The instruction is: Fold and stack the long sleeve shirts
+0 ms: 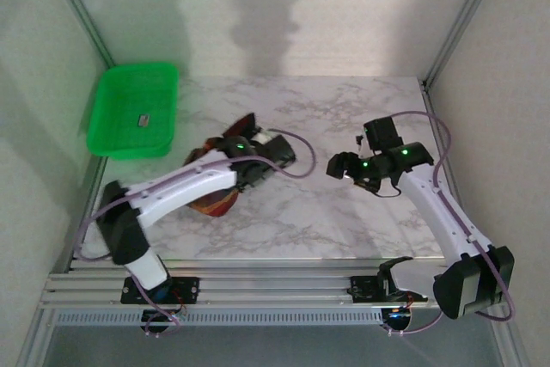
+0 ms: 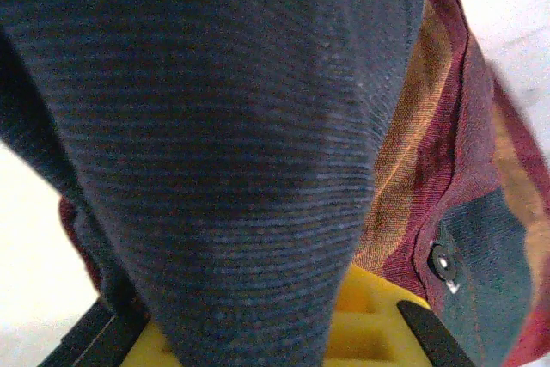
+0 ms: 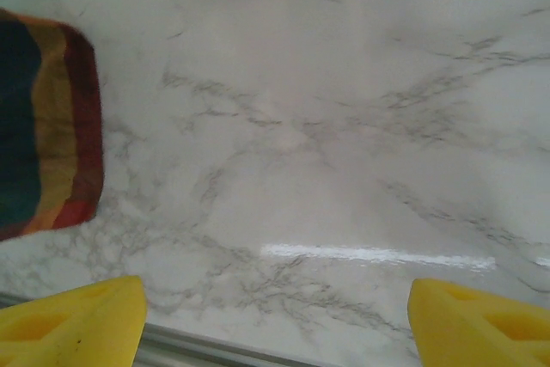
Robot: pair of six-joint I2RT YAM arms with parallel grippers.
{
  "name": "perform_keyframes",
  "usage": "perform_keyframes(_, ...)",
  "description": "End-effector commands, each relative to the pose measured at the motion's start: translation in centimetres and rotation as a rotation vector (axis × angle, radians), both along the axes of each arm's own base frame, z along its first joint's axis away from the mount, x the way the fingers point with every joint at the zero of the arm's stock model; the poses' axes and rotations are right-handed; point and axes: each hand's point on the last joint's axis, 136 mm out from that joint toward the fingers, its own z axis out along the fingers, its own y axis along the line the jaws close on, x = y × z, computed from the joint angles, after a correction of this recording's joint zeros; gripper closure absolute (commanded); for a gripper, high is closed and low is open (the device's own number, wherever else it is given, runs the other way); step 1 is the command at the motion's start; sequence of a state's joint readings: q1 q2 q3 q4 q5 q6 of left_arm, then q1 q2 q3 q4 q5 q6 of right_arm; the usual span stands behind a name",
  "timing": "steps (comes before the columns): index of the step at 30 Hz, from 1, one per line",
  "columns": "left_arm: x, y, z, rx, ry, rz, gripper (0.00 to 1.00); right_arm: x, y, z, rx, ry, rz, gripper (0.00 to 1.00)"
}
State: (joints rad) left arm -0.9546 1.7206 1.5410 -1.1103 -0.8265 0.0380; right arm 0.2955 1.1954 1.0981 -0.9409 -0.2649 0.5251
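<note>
Marble-patterned white surface floored a pale-walled enclosure edged with metal framing, and the two arms reached onto it from the near rail. At the far left corner sat a bright green tray, with one small grey object lying inside it, too small to identify. Right of the tray, towards the middle, hung the plaid shirt. It hung in loose folds rather than spread flat, with red and orange checks at its near edge and darker cloth at its far edge. The left arm stretched across the shirt, and the left gripper held it up.

From the left wrist camera, a broad fold of finely lined navy cloth rose straight up from the yellow fingers and covered most of the view. Red, orange and dark green checks and a dark button showed to the right. The jaws were closed narrow, with the shirt pinched between them.

The right gripper hovered over bare marble to the right of the shirt, apart from it. In the right wrist view its yellow fingertips stood wide, with nothing between them but the surface. A rounded corner of the shirt showed at the left edge, well clear of both fingertips
</note>
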Motion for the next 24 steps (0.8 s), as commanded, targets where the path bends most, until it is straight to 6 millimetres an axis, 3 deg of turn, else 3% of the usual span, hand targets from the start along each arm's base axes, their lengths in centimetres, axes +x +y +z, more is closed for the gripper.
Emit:
perform_keyframes(1,-1.3,-5.6,-1.5,0.025,0.035,-0.116,1.0,-1.0,-2.6,-0.4,0.015,0.054,-0.11,0.2)
perform_keyframes(5,-3.1,-11.7,-5.4,0.066,0.09,-0.242,1.0,-1.4,-6.9,-0.8,0.033,0.081,-0.281,0.2)
perform_keyframes(8,-4.2,-15.2,-7.5,0.068,0.119,-0.305,1.0,-1.9,-9.5,-0.9,0.001,0.092,-0.357,0.2)
perform_keyframes(11,-5.7,-18.5,-9.8,0.071,0.146,-0.378,1.0,-1.6,-10.2,-0.8,-0.015,0.087,-0.376,0.2)
perform_keyframes(15,-7.9,-21.3,-13.1,0.09,0.179,-0.437,1.0,-0.6,-11.1,0.0,-0.018,0.083,-0.4,0.2)
perform_keyframes(20,-9.5,-24.8,-14.9,0.055,0.17,-0.489,1.0,0.5,-11.1,0.7,-0.006,0.074,-0.389,0.2)
perform_keyframes(21,-9.7,-25.4,-15.1,0.053,0.16,-0.499,0.88,0.5,-11.0,0.6,-0.003,0.08,-0.384,0.2)
perform_keyframes(22,-9.7,-25.9,-15.2,0.052,0.142,-0.502,0.63,0.5,-10.9,0.5,0.0,0.087,-0.376,0.2)
perform_keyframes(24,-9.3,-26.5,-14.6,0.025,0.094,-0.476,0.33,0.3,-11.0,0.3,-0.011,0.108,-0.361,0.2)
